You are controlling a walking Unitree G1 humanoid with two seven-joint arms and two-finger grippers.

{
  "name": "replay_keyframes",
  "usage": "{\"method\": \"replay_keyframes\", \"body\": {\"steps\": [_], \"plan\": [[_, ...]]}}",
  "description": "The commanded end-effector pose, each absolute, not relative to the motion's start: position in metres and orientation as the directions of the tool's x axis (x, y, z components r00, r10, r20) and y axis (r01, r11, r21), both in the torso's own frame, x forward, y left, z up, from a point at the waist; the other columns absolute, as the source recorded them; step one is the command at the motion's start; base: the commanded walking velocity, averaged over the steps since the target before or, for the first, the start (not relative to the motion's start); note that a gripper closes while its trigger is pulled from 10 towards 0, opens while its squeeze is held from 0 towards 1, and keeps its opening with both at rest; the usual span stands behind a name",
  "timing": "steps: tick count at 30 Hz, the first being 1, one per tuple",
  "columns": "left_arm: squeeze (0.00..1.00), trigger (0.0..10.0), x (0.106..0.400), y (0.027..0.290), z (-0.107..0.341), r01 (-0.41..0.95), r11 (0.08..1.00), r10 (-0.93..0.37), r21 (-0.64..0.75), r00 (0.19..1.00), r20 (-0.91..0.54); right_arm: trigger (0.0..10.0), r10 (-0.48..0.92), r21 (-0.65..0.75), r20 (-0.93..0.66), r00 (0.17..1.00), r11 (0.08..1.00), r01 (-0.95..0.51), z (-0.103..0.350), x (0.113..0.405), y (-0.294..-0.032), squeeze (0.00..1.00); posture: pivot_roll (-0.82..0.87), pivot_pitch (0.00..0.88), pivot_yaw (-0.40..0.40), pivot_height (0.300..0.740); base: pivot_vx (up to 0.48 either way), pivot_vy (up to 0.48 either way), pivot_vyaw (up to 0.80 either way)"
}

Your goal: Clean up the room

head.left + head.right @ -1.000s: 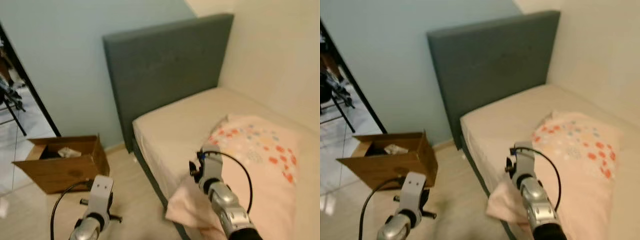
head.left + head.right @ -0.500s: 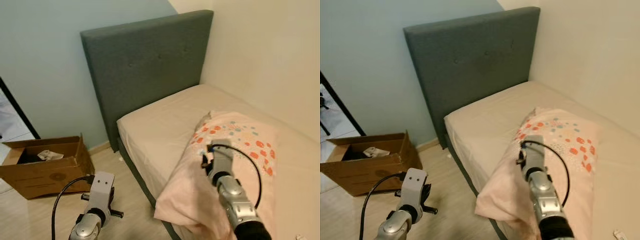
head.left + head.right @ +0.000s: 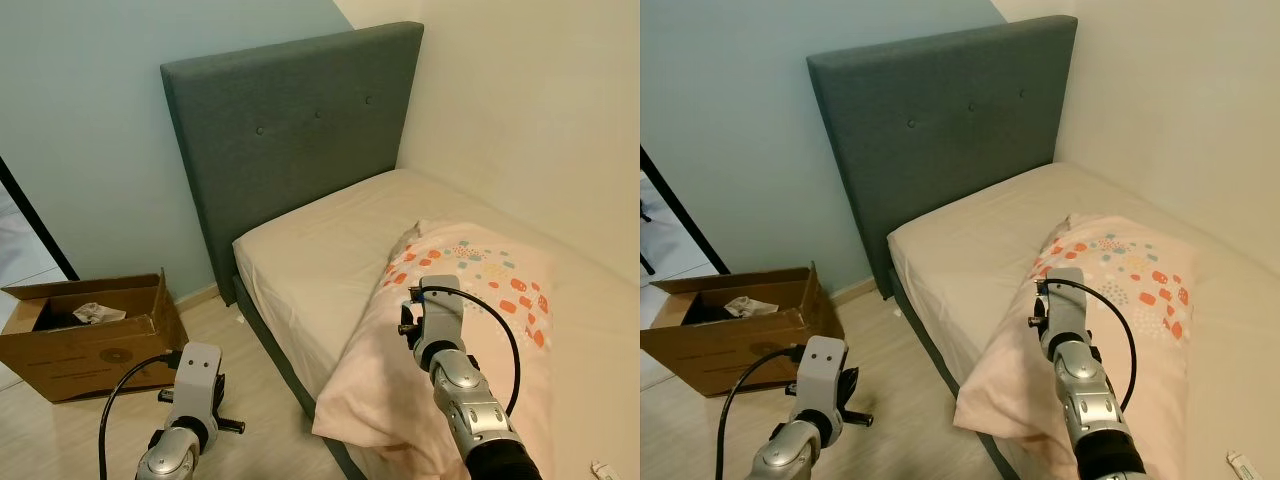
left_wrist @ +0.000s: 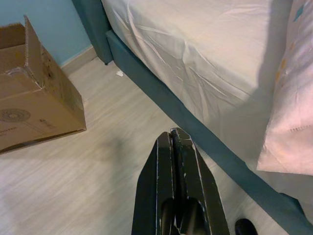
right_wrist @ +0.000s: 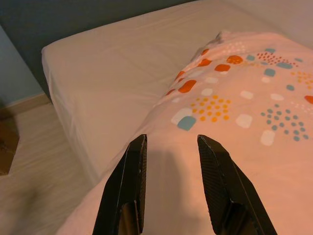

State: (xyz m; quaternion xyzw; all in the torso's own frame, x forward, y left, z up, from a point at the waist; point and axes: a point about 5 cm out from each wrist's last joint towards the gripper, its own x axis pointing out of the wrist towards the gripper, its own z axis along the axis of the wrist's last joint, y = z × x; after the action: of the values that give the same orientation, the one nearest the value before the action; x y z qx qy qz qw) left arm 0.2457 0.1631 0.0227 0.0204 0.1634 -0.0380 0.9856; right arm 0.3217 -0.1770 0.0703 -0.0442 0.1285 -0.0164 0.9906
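You had the right gripper [image 5: 168, 183] poised over the pillow [image 3: 470, 300] with its fingers spread apart, gripping nothing. The pillow lay askew on the bed [image 3: 320, 250], one corner drooping over the mattress edge toward the floor. It looked soft, light and floppy — likely to sag if pinched thinly, so a bunched fold near that hanging corner seemed best. Your left gripper [image 4: 176, 147] hung over the floor, fingers pressed together, empty.
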Motion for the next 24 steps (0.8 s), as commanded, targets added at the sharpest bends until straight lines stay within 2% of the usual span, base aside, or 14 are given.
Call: {"method": "replay_keyframes", "body": {"steps": [1, 24], "plan": [[0.00, 10.0, 0.2437, 0.1635, 0.0229, 0.070, 0.998, -0.063, 0.010, 0.944, -0.325, 10.0, -0.037, -0.100, -0.283, 0.958, 0.995, 0.009, 0.0643, 0.3201, -0.1748, 0.00, -0.03, 0.067, -0.020, 0.727, -0.244, 0.000, 0.00], [0.00, 10.0, 0.2383, 0.1617, 0.0217, 0.101, 0.995, -0.092, 0.011, 0.936, -0.339, 10.0, -0.024, -0.074, -0.304, 0.952, 0.997, 0.002, 0.0588, 0.3152, -0.1702, 0.00, -0.03, 0.066, -0.011, 0.727, -0.266, 0.000, 0.00]]}}
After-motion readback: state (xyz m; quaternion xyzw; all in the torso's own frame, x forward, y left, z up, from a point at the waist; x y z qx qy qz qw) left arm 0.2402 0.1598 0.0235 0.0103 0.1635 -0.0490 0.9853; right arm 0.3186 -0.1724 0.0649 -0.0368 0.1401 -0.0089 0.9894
